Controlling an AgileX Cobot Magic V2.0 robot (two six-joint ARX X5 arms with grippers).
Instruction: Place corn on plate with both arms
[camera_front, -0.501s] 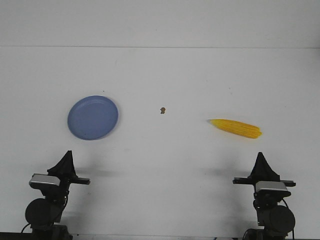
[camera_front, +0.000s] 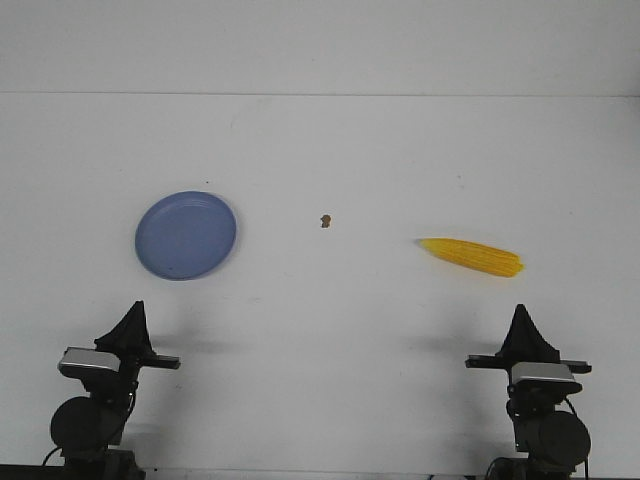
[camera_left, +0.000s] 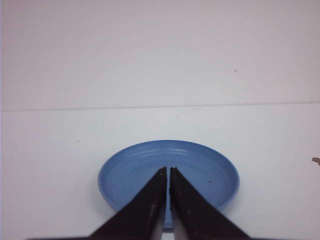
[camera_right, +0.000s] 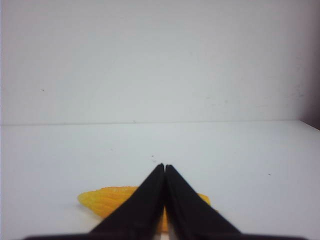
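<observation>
The yellow corn lies flat on the white table at the right, pointed end toward the middle. A round blue plate rests on the table at the left with nothing on it. My left gripper sits near the front edge, well short of the plate, shut and holding nothing; its wrist view has the plate just beyond the fingertips. My right gripper is also shut and holding nothing, short of the corn, which shows partly behind its fingers.
A tiny brown speck lies on the table between plate and corn. The white table ends at a pale back wall. A dark edge marks the table's right side in the right wrist view.
</observation>
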